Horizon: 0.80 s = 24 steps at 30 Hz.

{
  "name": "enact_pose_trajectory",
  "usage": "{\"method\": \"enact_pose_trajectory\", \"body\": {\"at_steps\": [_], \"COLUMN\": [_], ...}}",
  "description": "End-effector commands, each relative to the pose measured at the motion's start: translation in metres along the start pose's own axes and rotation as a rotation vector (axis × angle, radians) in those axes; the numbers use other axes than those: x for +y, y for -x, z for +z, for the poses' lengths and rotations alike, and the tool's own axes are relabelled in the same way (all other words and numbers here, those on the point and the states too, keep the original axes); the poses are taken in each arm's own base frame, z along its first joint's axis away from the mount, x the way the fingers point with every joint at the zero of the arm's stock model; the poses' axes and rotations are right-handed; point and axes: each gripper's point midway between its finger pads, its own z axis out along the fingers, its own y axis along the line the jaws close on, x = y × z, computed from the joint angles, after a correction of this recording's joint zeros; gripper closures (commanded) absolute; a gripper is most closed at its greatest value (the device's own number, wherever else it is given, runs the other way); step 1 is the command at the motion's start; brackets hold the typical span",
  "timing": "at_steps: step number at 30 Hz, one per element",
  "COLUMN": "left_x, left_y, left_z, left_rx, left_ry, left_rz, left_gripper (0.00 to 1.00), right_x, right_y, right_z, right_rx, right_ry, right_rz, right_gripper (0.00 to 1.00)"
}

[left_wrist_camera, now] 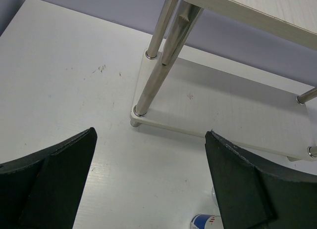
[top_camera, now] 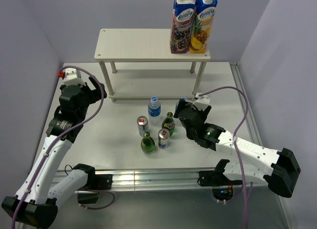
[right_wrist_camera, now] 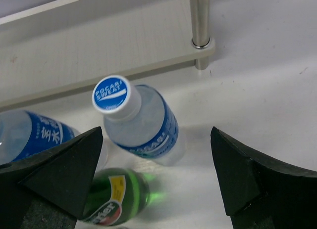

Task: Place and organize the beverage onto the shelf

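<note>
The cream two-tier shelf (top_camera: 143, 43) stands at the back of the table. Two juice cartons, purple (top_camera: 182, 23) and yellow (top_camera: 203, 22), stand on the right end of its top board. Two clear bottles (top_camera: 154, 109), two green bottles (top_camera: 169, 123) and two cans (top_camera: 142, 124) stand in front of it. My right gripper (top_camera: 182, 112) is open, just short of a Pocari Sweat bottle (right_wrist_camera: 141, 120), with a green bottle (right_wrist_camera: 116, 197) by its left finger. My left gripper (top_camera: 94, 90) is open and empty, facing the shelf's left front leg (left_wrist_camera: 156, 75).
The shelf's lower board (left_wrist_camera: 223, 110) holds nothing. A blue-labelled bottle (right_wrist_camera: 34, 135) stands left of the Pocari bottle. A can's lower side shows by my left gripper's right finger. Grey walls close in the table on the left, back and right.
</note>
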Motion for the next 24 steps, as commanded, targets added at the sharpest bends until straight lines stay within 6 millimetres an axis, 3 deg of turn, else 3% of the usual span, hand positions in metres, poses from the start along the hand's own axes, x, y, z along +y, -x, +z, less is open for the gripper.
{"method": "enact_pose_trajectory", "body": {"at_steps": [1, 15, 24], "left_x": [-0.001, -0.002, -0.002], "left_y": [0.005, 0.004, 0.004], "left_z": [-0.003, -0.003, -0.003], "left_rx": [-0.015, -0.010, -0.010], "left_ry": [-0.014, -0.020, -0.022], "left_rz": [0.015, 0.011, 0.012], "left_gripper": [0.02, 0.03, 0.03], "right_x": [0.007, 0.025, 0.024], "right_y": [0.013, 0.001, -0.022], "right_z": [0.013, 0.032, 0.049], "right_rx": [-0.033, 0.013, 0.051], "right_ry": [0.018, 0.042, -0.005], "right_rz": [0.055, 0.051, 0.005], "right_gripper": [0.04, 0.04, 0.04]}}
